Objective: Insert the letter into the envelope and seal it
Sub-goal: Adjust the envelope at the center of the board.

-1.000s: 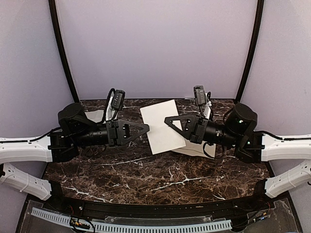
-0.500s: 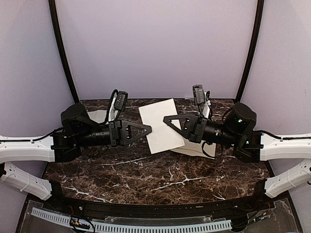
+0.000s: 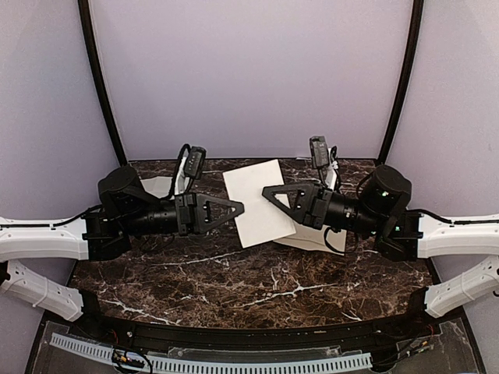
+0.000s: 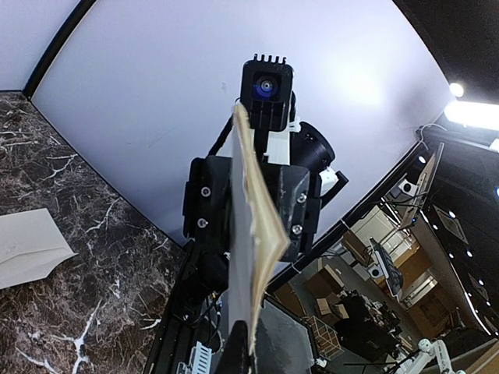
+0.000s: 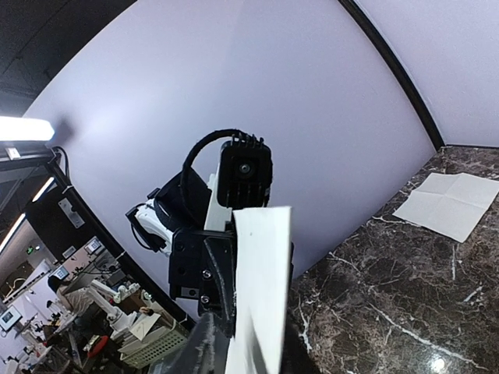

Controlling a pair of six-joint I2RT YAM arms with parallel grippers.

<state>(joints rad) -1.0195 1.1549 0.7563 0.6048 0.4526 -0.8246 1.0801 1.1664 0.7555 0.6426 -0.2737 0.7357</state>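
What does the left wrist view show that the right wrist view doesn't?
Only the left wrist view: the folded letter edge-on, its cream layers splayed apart, the right arm's camera behind it, and a pale paper flat on the table; what that paper is I cannot tell. Only the right wrist view: another creased paper lying flat on the table, and the left arm's camera. Both: the folded letter held up off the marble table, against the white backdrop.
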